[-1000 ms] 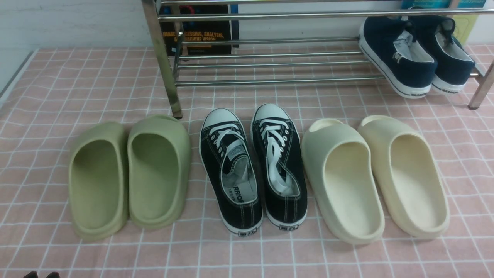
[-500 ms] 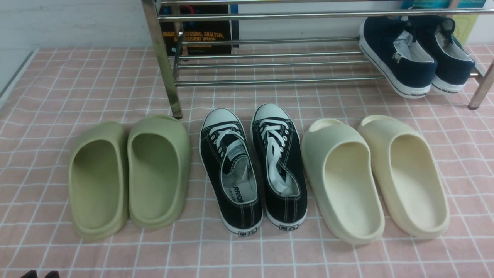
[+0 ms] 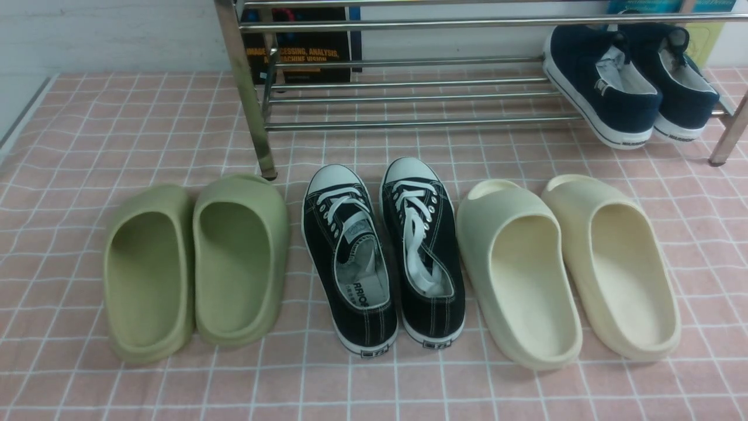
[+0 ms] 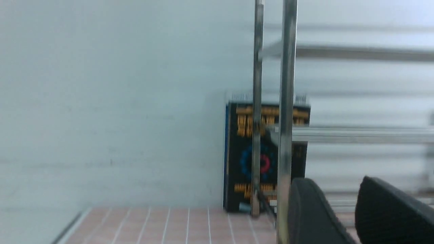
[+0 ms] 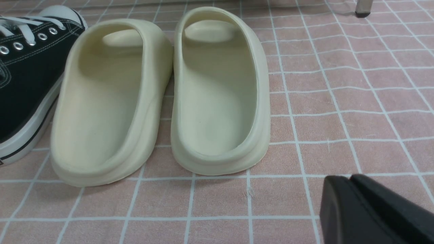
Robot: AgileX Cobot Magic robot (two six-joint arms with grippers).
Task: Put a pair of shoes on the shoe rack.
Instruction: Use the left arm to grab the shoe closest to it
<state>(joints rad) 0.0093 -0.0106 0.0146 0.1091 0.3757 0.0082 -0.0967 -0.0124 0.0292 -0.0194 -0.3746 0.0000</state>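
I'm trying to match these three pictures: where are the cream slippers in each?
Front: cream slippers on the right, beside the sneakers.
Left wrist: not in it.
Right wrist: middle of the picture, beside one sneaker.
Shared landmark: the pink checked cloth.

book (image 3: pixel 304 41) cover "CESSING, ANALYSIS", "ACHINE VISION", black sneaker (image 3: pixel 349 257) insole "RRIO"

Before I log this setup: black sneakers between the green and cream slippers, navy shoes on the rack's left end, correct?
No: the navy shoes rest on the right end of the shoe rack, as the front view shows. The black sneakers do sit between the green slippers and cream slippers.
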